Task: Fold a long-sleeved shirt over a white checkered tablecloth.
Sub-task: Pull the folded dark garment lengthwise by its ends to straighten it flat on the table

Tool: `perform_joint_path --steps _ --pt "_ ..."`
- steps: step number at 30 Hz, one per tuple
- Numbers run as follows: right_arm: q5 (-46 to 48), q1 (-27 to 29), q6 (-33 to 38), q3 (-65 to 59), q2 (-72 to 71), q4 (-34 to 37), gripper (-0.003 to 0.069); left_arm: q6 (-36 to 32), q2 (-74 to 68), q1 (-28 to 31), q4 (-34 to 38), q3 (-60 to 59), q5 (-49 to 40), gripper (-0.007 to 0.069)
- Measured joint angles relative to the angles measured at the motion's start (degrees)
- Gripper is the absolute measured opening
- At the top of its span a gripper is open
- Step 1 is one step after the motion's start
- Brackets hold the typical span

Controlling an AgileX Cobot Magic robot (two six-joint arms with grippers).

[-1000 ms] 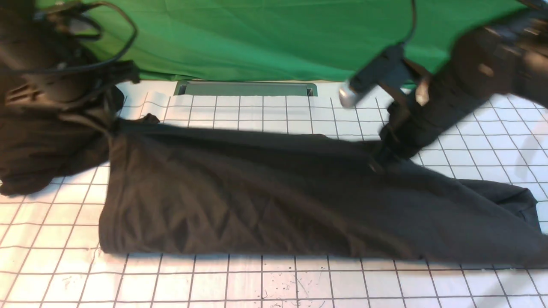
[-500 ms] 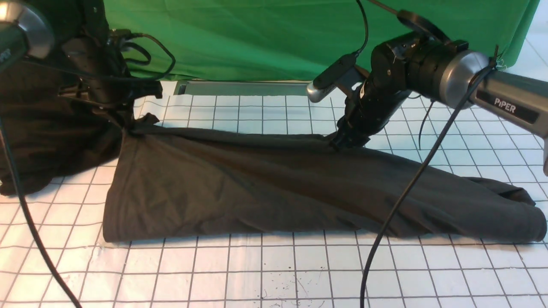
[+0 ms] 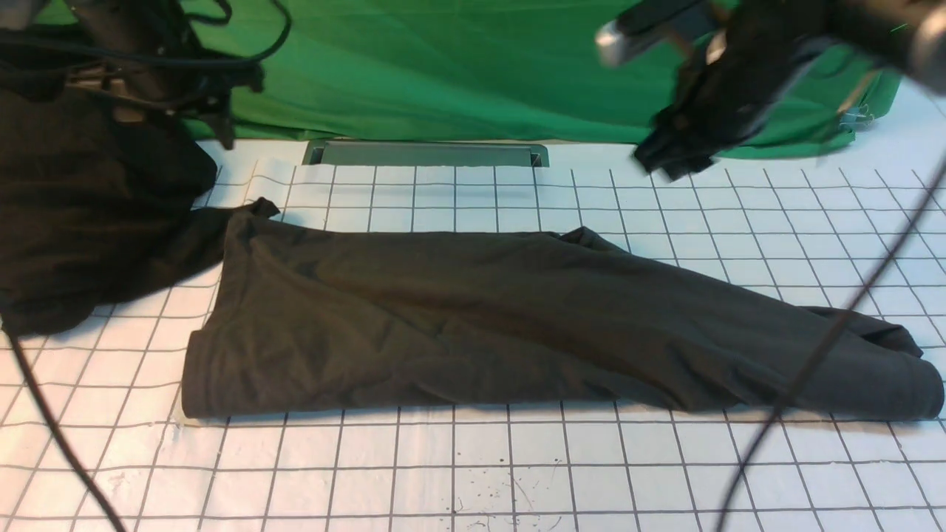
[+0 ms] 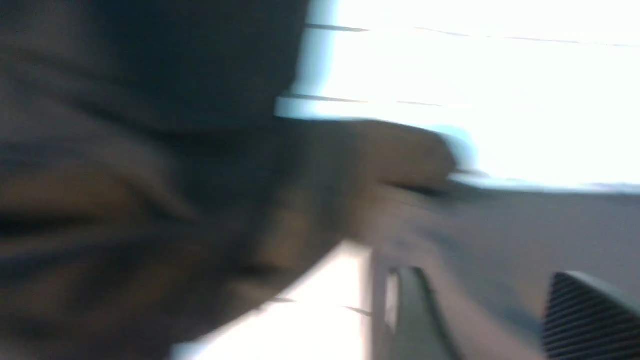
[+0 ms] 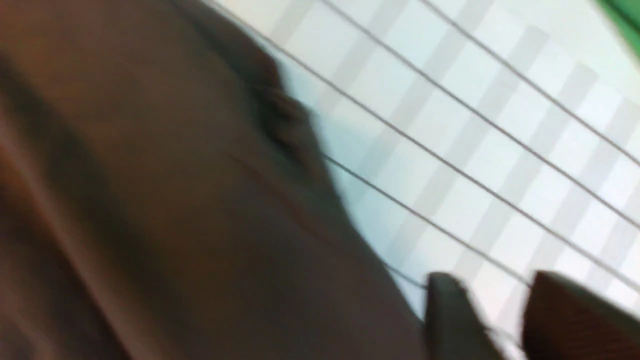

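The shirt (image 3: pixel 473 325) is lying folded lengthwise into 1 long band across the middle of the checkered tablecloth (image 3: pixel 473 473). Its broad end is pointing to the robot's left and its narrower, rolled end is reaching almost to the right edge of the front view. Only that view is giving the whole layout. The right end effector (image 3: pixel 669 159) is hovering, blurred, in front of the green cloth (image 3: pixel 458 66) and clear of the shirt. The left arm (image 3: pixel 148 81) is hanging over a blacker heap of cloth (image 3: pixel 89 214) lying just beside the shirt's left end. A loose black cable (image 3: pixel 813 355) is crossing in front of the shirt's right end. From there neither grip is readable, but the wrist views are showing it. In the left wrist view the left end effector (image 4: pixel 487 280) is holding its 2 fingers (image 4: pixel 412 310) spread wide with nothing pinched, over blurred dark cloth and bright tablecloth. In the right wrist view the right end effector (image 5: pixel 492 280) is keeping a narrower gap between its 2 fingers (image 5: pixel 450 320), empty, with checkered squares showing through and the shirt's edge running beside them.
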State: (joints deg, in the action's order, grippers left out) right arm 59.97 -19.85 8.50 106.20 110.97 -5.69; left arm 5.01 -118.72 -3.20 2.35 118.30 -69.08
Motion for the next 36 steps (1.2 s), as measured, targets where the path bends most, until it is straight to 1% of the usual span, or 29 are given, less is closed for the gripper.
perform_joint_path --steps 1,2,3,4,5,6,7,8,9,10,12,13,14,15,18,20,22,23,24,25,26,27,28,30,36 --pt "1.1 1.9 0.0 -1.0 -1.2 0.0 0.0098 -1.1 1.2 -0.7 1.2 -2.1 0.0 0.016" --pt "2.3 4.6 0.0 -2.3 -2.2 -0.1 0.0058 -2.0 2.3 -1.8 2.0 -4.1 0.0 0.0106" --pt "3.4 6.4 0.0 -3.7 -2.7 -0.1 0.0034 -2.7 3.9 -3.2 2.7 -7.4 0.0 0.006" --pt "5.3 9.7 0.0 -6.3 -3.3 -0.1 0.002 -3.5 5.2 -5.1 2.9 -10.3 -0.1 0.0027" --pt "5.3 9.7 0.0 -6.3 -3.3 -0.1 0.002 -3.7 5.4 -5.7 3.0 -11.5 0.0 0.002" --pt "6.7 13.4 0.2 -10.1 -3.3 0.6 0.0023 -4.1 6.5 -8.1 3.1 -15.5 -0.2 0.0005" --pt "6.7 15.0 0.5 -11.5 -3.2 1.4 0.0032 -4.4 6.9 -9.4 3.2 -17.6 -0.1 0.0001" --pt "6.3 16.5 1.0 -13.7 -3.1 2.4 0.0048 -4.6 7.2 -10.9 3.1 -20.3 0.4 -0.0002" --pt "5.4 18.4 1.9 -15.7 -2.8 4.4 0.0079 -4.7 7.4 -12.0 2.8 -22.3 1.2 -0.0005" --pt "3.8 19.5 2.5 -17.4 -2.5 5.7 0.0122 -5.0 7.4 -13.3 2.4 -24.8 2.5 -0.0006" --pt "0.7 21.3 3.4 -19.6 -1.6 8.5 0.0243 -5.0 7.0 -15.3 1.2 -29.9 5.4 -0.0006" --pt "0.2 21.4 3.5 -19.8 -1.3 8.7 0.0254 -5.0 6.9 -15.5 1.3 -30.3 5.4 -0.0006" --pt "-1.1 21.8 4.4 -20.2 0.0 9.5 0.033 -5.0 6.4 -16.0 0.5 -32.9 7.2 -0.0006" --pt "-1.6 21.9 5.0 -20.2 0.7 9.8 0.0363 -5.0 5.9 -16.1 -0.1 -34.7 8.1 -0.0006" --pt "-2.8 21.9 5.9 -20.2 3.2 10.6 0.0396 -3.6 4.6 -15.9 -1.8 -37.3 10.0 -0.0006" --pt "-3.0 21.9 6.1 -20.2 4.5 10.8 0.0397 -3.4 4.1 -15.6 -1.8 -38.0 10.4 -0.0006" --pt "-3.7 21.9 6.1 -20.2 6.1 10.8 0.0381 -3.3 3.9 -15.5 -1.8 -38.0 10.4 -0.0006" --pt "-4.0 21.9 6.2 -20.2 6.7 10.8 0.0334 -3.3 3.9 -15.5 -1.9 -38.0 10.5 -0.0005" --pt "-4.0 21.9 6.2 -20.2 6.8 10.8 0.0325 -3.3 3.9 -15.5 -1.9 -38.0 10.5 -0.0004" --pt "-4.0 21.9 6.2 -20.2 6.8 10.8 0.0223 -3.3 3.9 -15.5 -2.0 -38.0 10.5 -0.0004" --pt "-4.0 21.9 6.2 -20.2 6.8 10.8 0.0143 -3.3 3.9 -15.5 -2.0 -38.0 10.5 -0.0004" --pt "-4.0 21.9 6.2 -20.2 6.6 10.8 0.0086 -3.3 3.9 -15.5 -2.0 -38.0 10.5 -0.0004" --pt "-4.0 21.9 6.2 -20.2 6.3 10.8 0.0052 -3.3 3.9 -15.5 -2.0 -38.0 10.5 -0.0004" --pt "-4.0 21.9 6.2 -20.2 5.3 10.6 0.0023 -3.3 3.9 -15.5 -2.0 -38.0 10.5 -0.0004" --pt "-6.0 21.9 6.2 -20.2 1.9 9.1 0.001 -3.1 3.9 -15.5 -2.0 -38.0 10.5 -0.0004"
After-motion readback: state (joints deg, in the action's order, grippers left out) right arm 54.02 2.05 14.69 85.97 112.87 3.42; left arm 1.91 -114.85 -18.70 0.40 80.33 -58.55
